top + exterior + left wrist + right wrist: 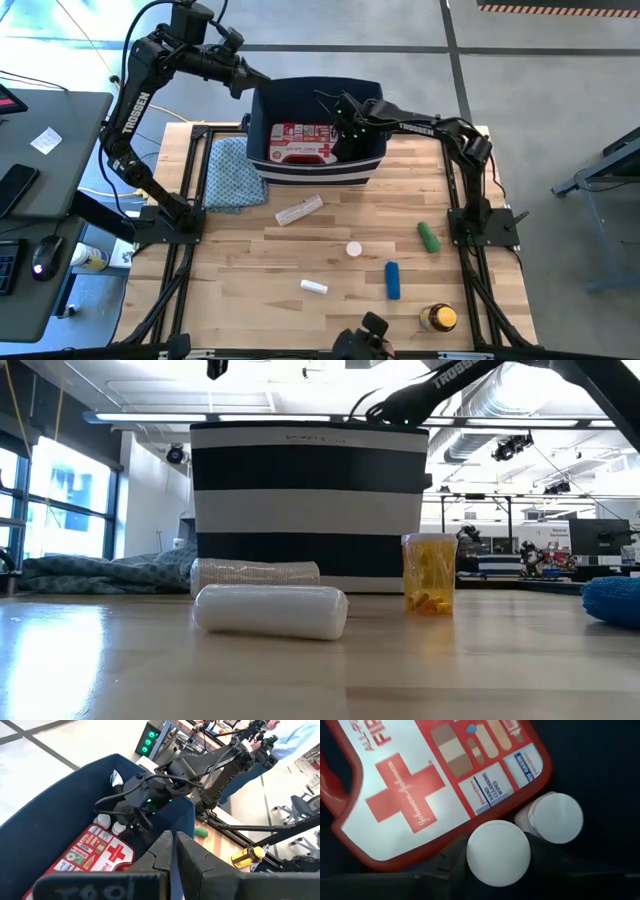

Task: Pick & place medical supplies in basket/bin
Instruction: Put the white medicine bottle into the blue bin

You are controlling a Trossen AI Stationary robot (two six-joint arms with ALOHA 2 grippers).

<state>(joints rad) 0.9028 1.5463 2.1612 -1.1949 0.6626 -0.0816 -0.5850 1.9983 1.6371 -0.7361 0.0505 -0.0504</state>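
The navy bin [372, 165] with its white stripe stands at the table's far middle. Flat on its floor lies the red first-aid kit [303, 143] [420, 795]. My right gripper [345, 140] [498, 870] reaches down inside the bin, shut on a white-capped bottle [498, 852]. A second white bottle [555, 817] stands right beside it, against the kit's edge. My left gripper [173, 852] is slightly open and hovers above the bin's far left corner [250, 85], touching nothing. My right gripper pinches the white bottle between its two fingers [454, 862], one on each side just below the round cap [498, 852]. The fingers come from above, pointing down into the bin. The bottle stands upright beside the kit's corner; the cap hides its base.
On the table nearer than the bin lie a white roll [298, 211], a white-topped amber pill bottle, a green cylinder [429, 236], a blue cylinder [393, 280], a white tube [314, 287] and a yellow-capped amber bottle [437, 318]. The patterned cloth [232, 175] lies left of the bin.
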